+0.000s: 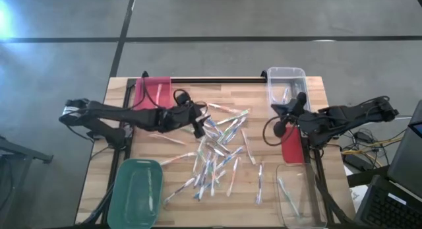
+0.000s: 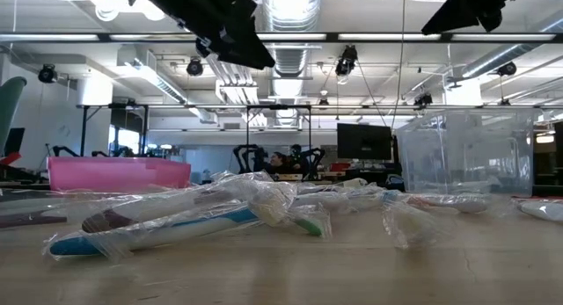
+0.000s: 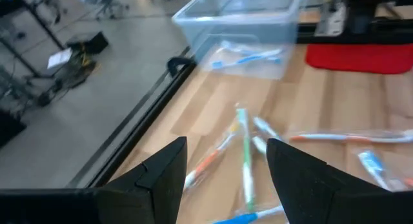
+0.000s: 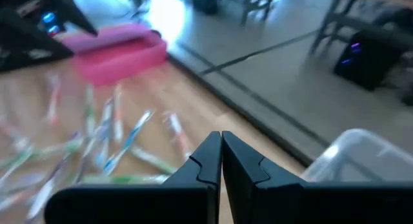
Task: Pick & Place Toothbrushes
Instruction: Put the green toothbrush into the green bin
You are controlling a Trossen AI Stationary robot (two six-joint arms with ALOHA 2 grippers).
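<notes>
The toothbrushes (image 1: 217,150) lie scattered across the middle of the bench (image 1: 178,183). The left gripper (image 1: 200,121) hovers over the pile's far edge with fingers spread and empty. The right gripper (image 1: 300,99) hangs beside the clear bin (image 1: 286,84), fingers clenched on nothing.

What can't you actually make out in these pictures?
- High view: the exact count of toothbrushes; they overlap in a pile.
- High view: what lies in the pink bin; the left arm covers part of it.
- Low view: both grippers are cut off by the top edge.
- Right wrist view: the clear bin is cut off by the edge.
- Left wrist view: the red piece is cut off by the right edge.
</notes>
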